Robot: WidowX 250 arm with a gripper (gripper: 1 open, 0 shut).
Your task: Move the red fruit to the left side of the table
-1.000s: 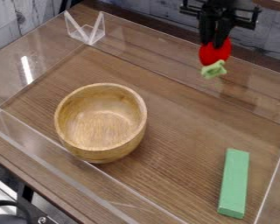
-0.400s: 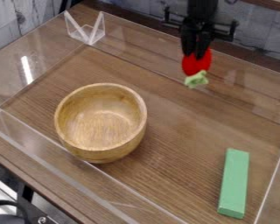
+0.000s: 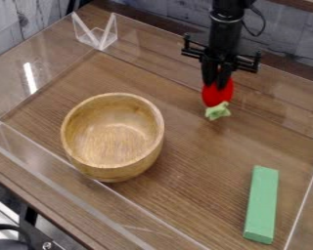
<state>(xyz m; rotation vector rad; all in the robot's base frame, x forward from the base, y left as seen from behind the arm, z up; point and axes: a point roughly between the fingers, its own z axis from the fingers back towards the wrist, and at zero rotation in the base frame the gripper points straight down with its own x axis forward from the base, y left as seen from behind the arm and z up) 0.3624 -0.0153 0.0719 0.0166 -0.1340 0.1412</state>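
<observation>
The red fruit [image 3: 218, 94] is pinched in the narrowed gripper [image 3: 218, 88], at about two o'clock from the wooden bowl [image 3: 112, 135] — right of centre over the table [image 3: 186, 186]. Only its top is gripped, so a slip is possible — or a release short of the left side.

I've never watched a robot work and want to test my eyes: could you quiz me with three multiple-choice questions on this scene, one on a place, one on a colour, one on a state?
1. Where is the flat green rectangular block?
A. inside the bowl
B. near the table's front right corner
C. under the gripper

2. What colour is the small strawberry-shaped toy fruit?
A. red
B. blue
C. yellow

3. What is in the round light wooden bowl?
A. the fruit
B. the block
C. nothing

Answers:
1 B, it lies on the brown wood-grain table by that corner.
2 A, red with a pale green stem end.
3 C, its bare inside shows.
</observation>
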